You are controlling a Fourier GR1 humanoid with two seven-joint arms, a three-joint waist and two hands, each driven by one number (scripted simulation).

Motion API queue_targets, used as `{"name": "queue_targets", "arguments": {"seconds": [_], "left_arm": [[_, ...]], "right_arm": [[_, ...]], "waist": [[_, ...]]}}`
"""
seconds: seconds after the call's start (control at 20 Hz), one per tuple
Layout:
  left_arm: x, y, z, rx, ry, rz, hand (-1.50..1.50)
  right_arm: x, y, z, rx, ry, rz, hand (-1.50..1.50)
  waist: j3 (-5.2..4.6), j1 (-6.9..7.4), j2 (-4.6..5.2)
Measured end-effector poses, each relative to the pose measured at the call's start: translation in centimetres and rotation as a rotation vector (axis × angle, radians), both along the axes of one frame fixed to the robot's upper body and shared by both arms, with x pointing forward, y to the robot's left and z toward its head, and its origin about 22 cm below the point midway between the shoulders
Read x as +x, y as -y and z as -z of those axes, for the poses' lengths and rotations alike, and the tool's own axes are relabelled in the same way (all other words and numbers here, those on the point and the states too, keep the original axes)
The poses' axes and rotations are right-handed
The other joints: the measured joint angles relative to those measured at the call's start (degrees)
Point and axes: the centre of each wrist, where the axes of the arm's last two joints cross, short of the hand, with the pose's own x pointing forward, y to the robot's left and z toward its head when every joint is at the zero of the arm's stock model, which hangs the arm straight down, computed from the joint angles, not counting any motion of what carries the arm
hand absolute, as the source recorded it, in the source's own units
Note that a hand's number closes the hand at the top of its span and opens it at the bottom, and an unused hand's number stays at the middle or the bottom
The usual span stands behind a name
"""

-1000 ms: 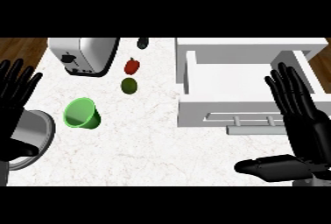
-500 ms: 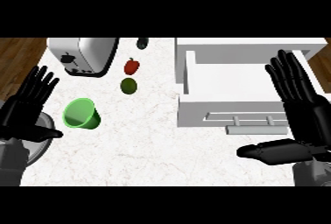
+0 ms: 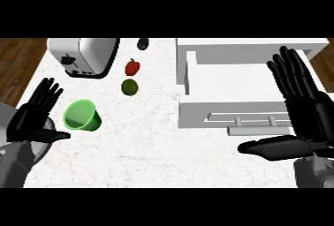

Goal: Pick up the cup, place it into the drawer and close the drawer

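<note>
A green cup (image 3: 83, 116) stands upright on the white marble counter, mouth up. My left hand (image 3: 36, 114) stands open just left of it, fingers straight and pointing up, thumb (image 3: 53, 135) stretched below the cup; a small gap separates them. The white drawer (image 3: 235, 90) is pulled open at the right, its handle (image 3: 258, 129) at the front. My right hand (image 3: 305, 103) is open over the drawer's right side, fingers up, thumb (image 3: 274, 147) pointing left below the handle.
A silver toaster (image 3: 85, 55) sits at the back left. A red pepper (image 3: 132, 67) and a green avocado-like fruit (image 3: 130, 86) lie behind the cup. A dark object (image 3: 143, 43) is at the counter's far edge. Wooden floor shows left.
My left hand has moved right and inward, coming close to the cup. My right hand has shifted slightly up over the drawer.
</note>
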Motion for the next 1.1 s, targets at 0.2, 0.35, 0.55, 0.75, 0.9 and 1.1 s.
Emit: {"name": "queue_targets", "arguments": {"seconds": [0.2, 0.35, 0.55, 0.75, 0.9, 1.1], "left_arm": [[-0.6, -0.1, 2.5, 0.005, -0.016, -0.017, -1.50], [-1.1, -0.1, 4.0, 0.024, -0.037, -0.043, -1.50], [-1.7, -0.2, 5.3, 0.047, -0.059, -0.070, -1.50], [-2.6, -0.1, 6.4, 0.055, -0.078, -0.089, -1.50], [-3.0, 0.3, 7.1, 0.062, -0.073, -0.097, -1.50], [-2.7, 0.4, 7.0, 0.062, -0.057, -0.102, -1.50]], "right_arm": [[0.7, 0.7, -0.8, 0.000, 0.001, -0.002, -1.50], [0.7, 0.9, -1.2, 0.000, 0.000, -0.007, -1.50], [0.9, 0.9, -1.2, -0.006, 0.012, -0.014, -1.50], [0.8, 0.7, -1.9, -0.001, 0.011, -0.014, -1.50], [1.1, 0.8, -2.5, 0.001, 0.014, -0.011, -1.50], [1.1, 0.9, -2.5, 0.002, 0.014, -0.020, -1.50]], "waist": [[-0.13, -0.24, 0.17], [-0.22, -0.51, 0.28], [-0.20, -0.87, 0.42], [-0.45, -1.09, 0.59], [-0.56, -1.25, 0.75], [-0.61, -1.42, 0.82]]}}
